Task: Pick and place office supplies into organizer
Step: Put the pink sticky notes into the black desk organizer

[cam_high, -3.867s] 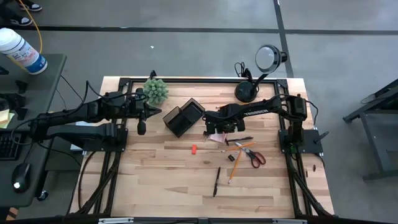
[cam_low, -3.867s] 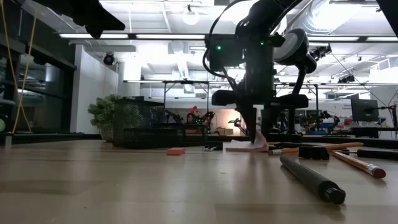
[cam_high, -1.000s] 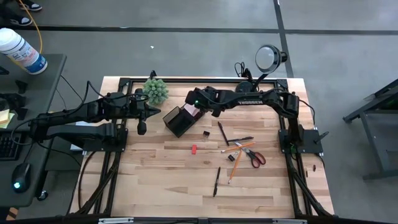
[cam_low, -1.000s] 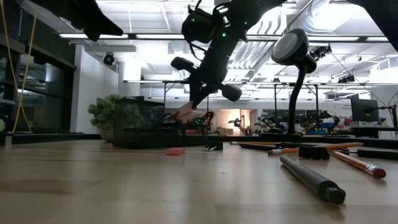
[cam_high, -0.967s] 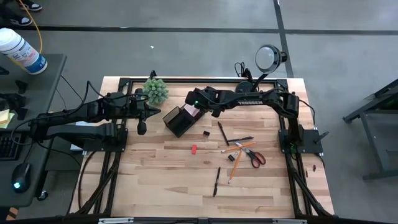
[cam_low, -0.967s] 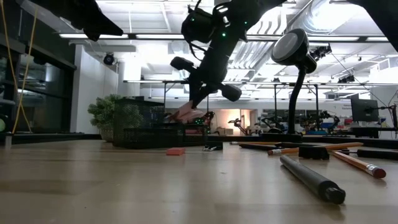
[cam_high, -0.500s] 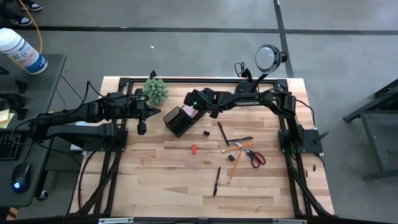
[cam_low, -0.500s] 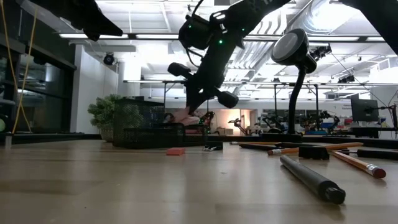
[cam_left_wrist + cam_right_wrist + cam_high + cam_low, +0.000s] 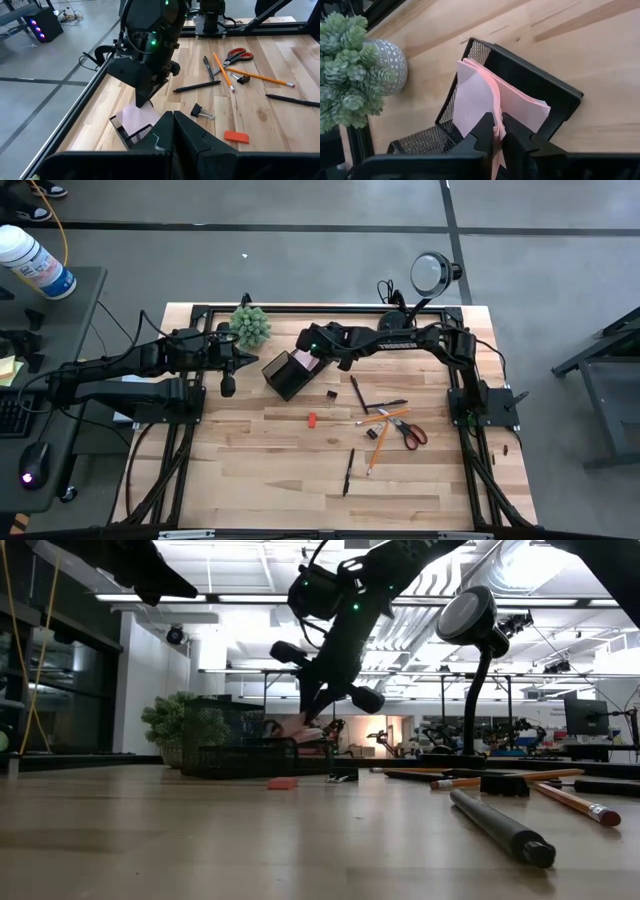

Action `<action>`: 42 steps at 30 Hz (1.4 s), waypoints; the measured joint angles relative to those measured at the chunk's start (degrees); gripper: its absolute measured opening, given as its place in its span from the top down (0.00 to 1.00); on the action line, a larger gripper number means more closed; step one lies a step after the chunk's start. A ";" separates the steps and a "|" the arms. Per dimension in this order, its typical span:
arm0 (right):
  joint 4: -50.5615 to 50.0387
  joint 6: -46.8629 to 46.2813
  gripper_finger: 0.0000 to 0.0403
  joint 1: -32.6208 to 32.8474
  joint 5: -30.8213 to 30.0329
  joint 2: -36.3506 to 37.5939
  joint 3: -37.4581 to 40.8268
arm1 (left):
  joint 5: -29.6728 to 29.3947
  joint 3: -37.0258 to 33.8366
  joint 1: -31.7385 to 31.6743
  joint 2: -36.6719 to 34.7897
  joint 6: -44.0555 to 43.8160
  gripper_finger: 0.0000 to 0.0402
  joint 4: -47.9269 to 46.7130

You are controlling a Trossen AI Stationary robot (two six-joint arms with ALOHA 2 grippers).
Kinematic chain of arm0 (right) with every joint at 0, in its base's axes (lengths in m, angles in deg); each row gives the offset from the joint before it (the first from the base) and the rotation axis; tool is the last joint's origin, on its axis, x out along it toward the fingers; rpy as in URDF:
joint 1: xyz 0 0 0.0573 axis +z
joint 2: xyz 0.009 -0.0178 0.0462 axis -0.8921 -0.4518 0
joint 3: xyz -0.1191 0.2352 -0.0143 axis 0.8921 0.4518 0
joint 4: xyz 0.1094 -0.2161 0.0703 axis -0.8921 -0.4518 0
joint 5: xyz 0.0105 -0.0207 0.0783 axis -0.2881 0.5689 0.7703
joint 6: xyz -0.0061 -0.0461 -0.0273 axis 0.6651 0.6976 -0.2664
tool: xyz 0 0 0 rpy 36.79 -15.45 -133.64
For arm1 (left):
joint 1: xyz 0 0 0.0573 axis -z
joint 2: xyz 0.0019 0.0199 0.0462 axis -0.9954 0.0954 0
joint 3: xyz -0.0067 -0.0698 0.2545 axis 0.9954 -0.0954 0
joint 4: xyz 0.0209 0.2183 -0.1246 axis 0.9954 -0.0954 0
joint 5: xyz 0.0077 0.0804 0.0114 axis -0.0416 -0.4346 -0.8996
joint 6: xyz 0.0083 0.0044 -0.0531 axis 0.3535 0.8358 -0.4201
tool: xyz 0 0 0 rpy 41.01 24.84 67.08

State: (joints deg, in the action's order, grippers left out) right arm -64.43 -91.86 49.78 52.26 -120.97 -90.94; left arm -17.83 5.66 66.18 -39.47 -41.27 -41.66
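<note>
Right gripper [image 9: 497,131] is clamped on the pink sticky-note pad [image 9: 492,102], fingers pinching one edge of it, w/ the pad's far end already poking down into the black mesh organizer [image 9: 530,85]. From the high view that arm reaches across the table's far side and sits right over the organizer, just beside the green plant [image 9: 251,325]. So the step in hand looks like the drop-off: pad is partly in a compartment but not let go yet, afaict.

Left gripper [image 9: 172,132] is pressed together, holding nothing, parked on its own side near the organizer, just waiting.

Rest of the supplies are still out on the wood: red-handled scissors [image 9: 408,429], pencils [image 9: 376,420], a black pen [image 9: 348,471], small red-orange block [image 9: 311,420], binder clip [image 9: 202,112].

Next move imo: ease the pad a bit lower so it sits btwn the walls, spread the fingers, lift straight up w/o snagging the mesh or dragging the pad back out. Then go for the next loose item, prob the clip or block since they're nearest.
</note>
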 joint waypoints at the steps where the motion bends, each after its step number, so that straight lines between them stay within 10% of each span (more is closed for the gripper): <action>1: 0.13 -0.02 0.94 -0.02 0.13 0.00 0.00 | -0.01 0.00 0.00 0.02 0.00 1.00 0.02; 42: 1.13 0.78 0.47 0.02 3.43 0.09 0.00 | -0.09 0.00 0.00 0.02 0.17 1.00 0.04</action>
State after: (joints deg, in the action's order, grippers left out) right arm -63.30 -91.08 49.80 55.70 -120.88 -90.94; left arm -17.92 5.66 66.18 -39.45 -41.09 -41.62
